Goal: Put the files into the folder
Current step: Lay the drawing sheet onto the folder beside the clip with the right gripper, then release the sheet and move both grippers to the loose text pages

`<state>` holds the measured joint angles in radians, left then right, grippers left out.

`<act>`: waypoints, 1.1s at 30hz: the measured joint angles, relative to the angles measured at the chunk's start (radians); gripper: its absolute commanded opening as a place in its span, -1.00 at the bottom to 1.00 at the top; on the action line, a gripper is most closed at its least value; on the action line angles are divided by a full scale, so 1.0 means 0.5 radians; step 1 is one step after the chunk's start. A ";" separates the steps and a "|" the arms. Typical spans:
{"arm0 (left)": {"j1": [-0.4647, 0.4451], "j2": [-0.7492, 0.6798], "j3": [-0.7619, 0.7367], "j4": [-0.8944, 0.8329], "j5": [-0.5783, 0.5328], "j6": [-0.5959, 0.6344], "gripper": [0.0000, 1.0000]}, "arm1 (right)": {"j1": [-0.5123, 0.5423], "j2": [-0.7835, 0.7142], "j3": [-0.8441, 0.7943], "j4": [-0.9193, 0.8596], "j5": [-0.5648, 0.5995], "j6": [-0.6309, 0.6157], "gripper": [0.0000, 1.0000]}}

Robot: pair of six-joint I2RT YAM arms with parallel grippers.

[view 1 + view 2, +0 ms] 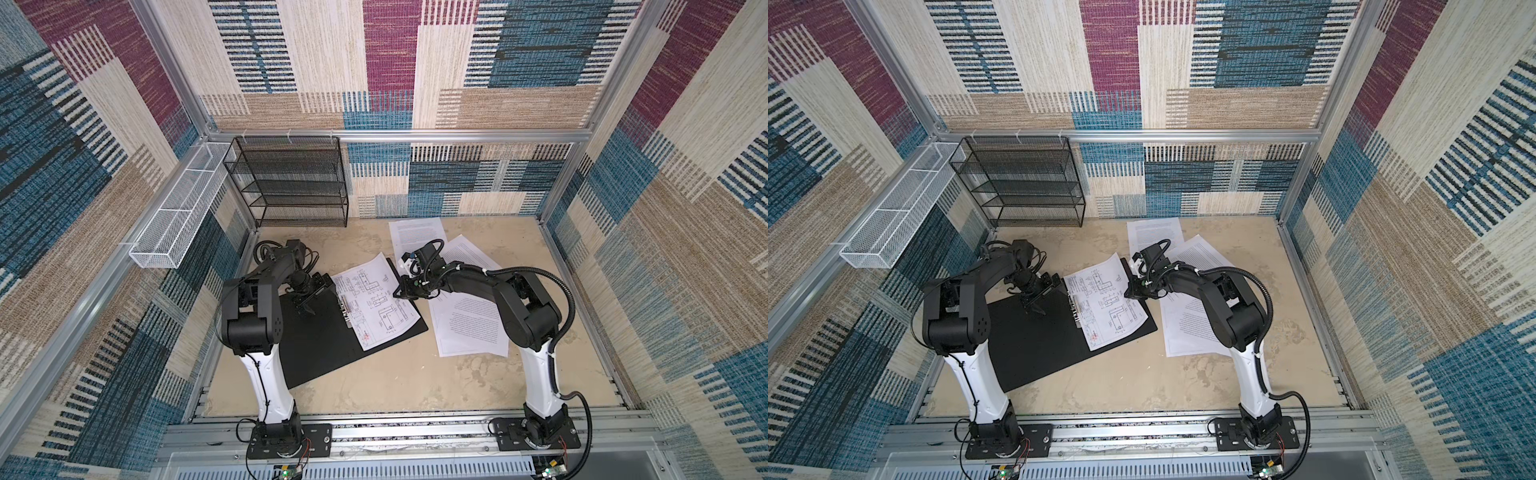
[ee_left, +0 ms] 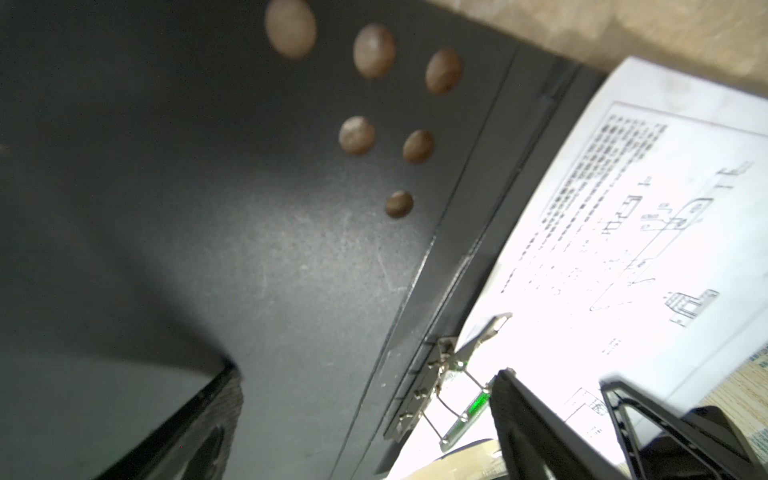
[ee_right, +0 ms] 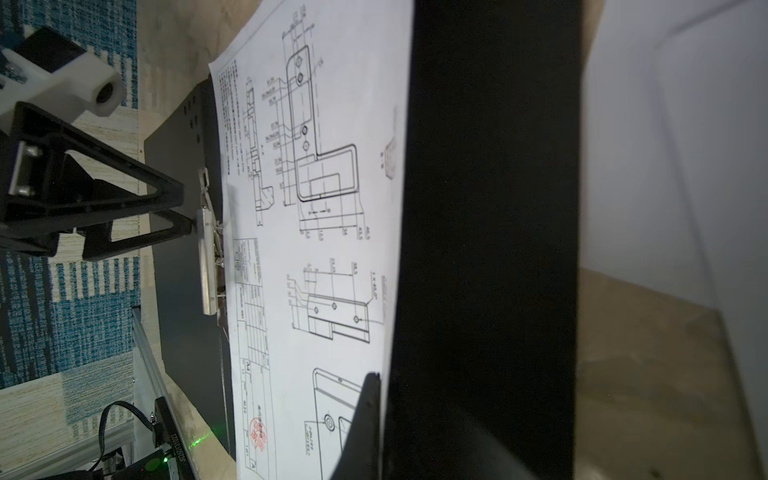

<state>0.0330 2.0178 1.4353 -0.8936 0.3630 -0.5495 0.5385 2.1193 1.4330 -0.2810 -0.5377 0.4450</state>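
Top views: folder (image 1: 320, 345) is laid open, black inside up; drawing sheet (image 1: 376, 303) is placed on its 3 o'clock leaf; text sheets (image 1: 469, 328) lie outside, toward 3 o'clock.
Left wrist: left gripper (image 2: 557, 390), fingers apart, is held beside clip bar (image 2: 461, 411), judged ready to work it.
Right wrist: right gripper (image 3: 380, 395), fingers together, is set at the sheet's edge, judged steadying it.

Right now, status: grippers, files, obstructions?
Left gripper open by clip bar; right gripper shut at drawing sheet edge. Sheet on open folder; text sheets outside. Right arm overhangs them.

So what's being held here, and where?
The right gripper seems shut on the drawing sheet, at its edge opposite the clip bar; left gripper is open, holding nothing.
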 measured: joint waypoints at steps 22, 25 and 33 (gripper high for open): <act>-0.001 0.018 0.002 -0.002 0.000 0.000 0.88 | 0.008 -0.052 -0.063 0.007 0.097 0.074 -0.41; -0.001 0.021 0.004 -0.004 0.000 0.000 0.88 | 0.008 -0.056 -0.056 -0.010 0.124 0.075 -0.27; -0.001 0.026 0.006 -0.007 0.000 0.000 0.87 | 0.025 -0.071 -0.033 -0.095 0.243 0.082 0.03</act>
<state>0.0326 2.0308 1.4384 -0.8970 0.3630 -0.5495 0.5510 2.0838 1.4166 -0.3283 -0.4164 0.4858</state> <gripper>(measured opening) 0.940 0.500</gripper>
